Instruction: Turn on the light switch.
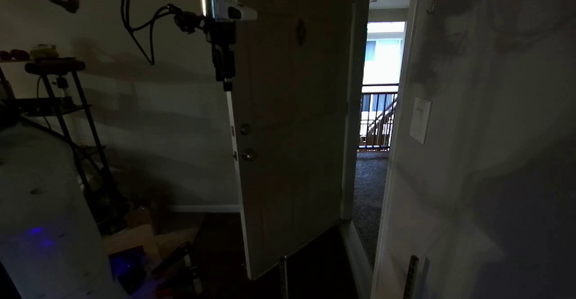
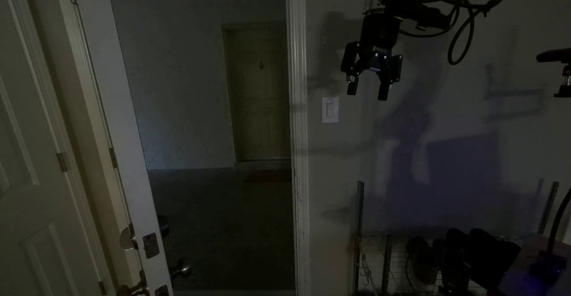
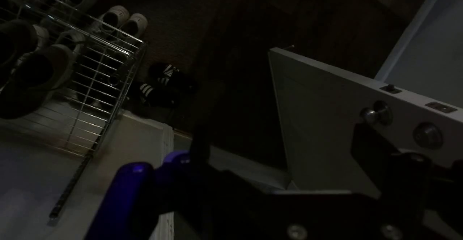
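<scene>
Open door [image 1: 294, 123], metal knob [image 1: 249, 155], wire rack [image 3: 115, 110] holding shoes [image 3: 25, 95] (striped footwear [image 3: 168, 74] near it)

You are working in a home: your wrist view shows shoes [image 3: 39, 84] on a wire rack [image 3: 119, 104] and striped slides [image 3: 155, 94] on the floor [image 3: 238, 26], and a door [image 1: 292, 168] with a deadbolt [image 1: 245, 129] stands open onto a walkway [image 1: 371, 186] with a railing [image 1: 380, 93] and a far door [image 2: 258, 100].

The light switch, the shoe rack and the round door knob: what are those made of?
The light switch looks like pale plastic, judging by its smooth, flat face; the dim light hides any gloss. The shoe rack seems to be metal wire with a shiny finish: its thin bars catch bright streaks. The round door knob is probably polished metal, given its bright glint.
</scene>
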